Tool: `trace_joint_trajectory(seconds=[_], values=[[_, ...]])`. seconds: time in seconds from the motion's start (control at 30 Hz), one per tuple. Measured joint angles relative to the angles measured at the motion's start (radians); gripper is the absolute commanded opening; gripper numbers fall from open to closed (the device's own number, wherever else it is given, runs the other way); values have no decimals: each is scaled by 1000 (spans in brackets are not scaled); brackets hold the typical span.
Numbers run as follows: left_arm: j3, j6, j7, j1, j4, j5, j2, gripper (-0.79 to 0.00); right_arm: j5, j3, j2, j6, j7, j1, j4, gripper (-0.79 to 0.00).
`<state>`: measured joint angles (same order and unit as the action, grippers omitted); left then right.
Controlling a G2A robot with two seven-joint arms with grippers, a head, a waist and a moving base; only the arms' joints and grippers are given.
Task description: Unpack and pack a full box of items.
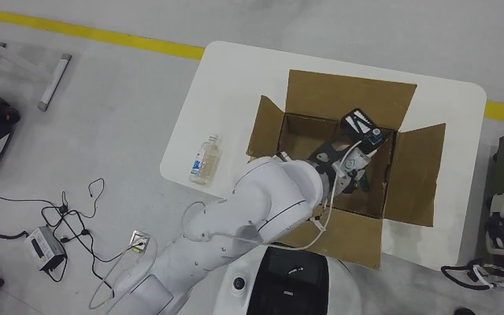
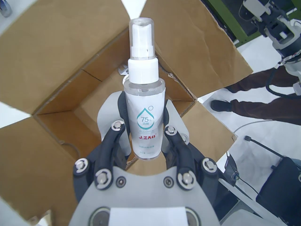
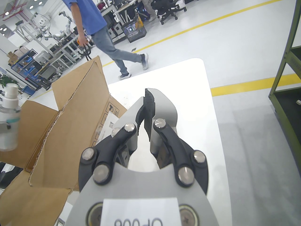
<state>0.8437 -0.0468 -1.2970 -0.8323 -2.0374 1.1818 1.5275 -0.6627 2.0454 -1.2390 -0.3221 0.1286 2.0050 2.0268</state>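
Note:
My left gripper (image 2: pixel 144 105) is shut on a clear spray bottle (image 2: pixel 144 118) with a white pump top and a white label. It holds the bottle upright above the open cardboard box (image 2: pixel 58 36). In the top view that arm leans over the box (image 1: pixel 346 98), with the bottle (image 1: pixel 356 161) over the box's inside. The box floor under the bottle looks mostly bare. My right gripper (image 3: pixel 147 102) is shut on nothing. It hangs over the white table (image 3: pixel 188 83) beside the box (image 3: pixel 70 118), and the held bottle (image 3: pixel 8 116) is off to its side.
A second clear bottle (image 1: pixel 205 160) with a blue label lies on the table (image 1: pixel 236 87) near its left edge, outside the box. All of the box's flaps are folded outward. A green metal frame (image 3: pixel 287 71) stands beyond the table's edge.

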Motion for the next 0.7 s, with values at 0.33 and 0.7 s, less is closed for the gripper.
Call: trace_joint_trajectory(seconds=[0.33, 0.7], values=[[166, -5, -189, -112, -288, 307, -37, -785, 0, 0, 0, 0, 0, 0, 0, -785], [321, 1, -239, -265, -313, 548, -56, -785, 0, 0, 0, 0, 0, 0, 0, -785]])
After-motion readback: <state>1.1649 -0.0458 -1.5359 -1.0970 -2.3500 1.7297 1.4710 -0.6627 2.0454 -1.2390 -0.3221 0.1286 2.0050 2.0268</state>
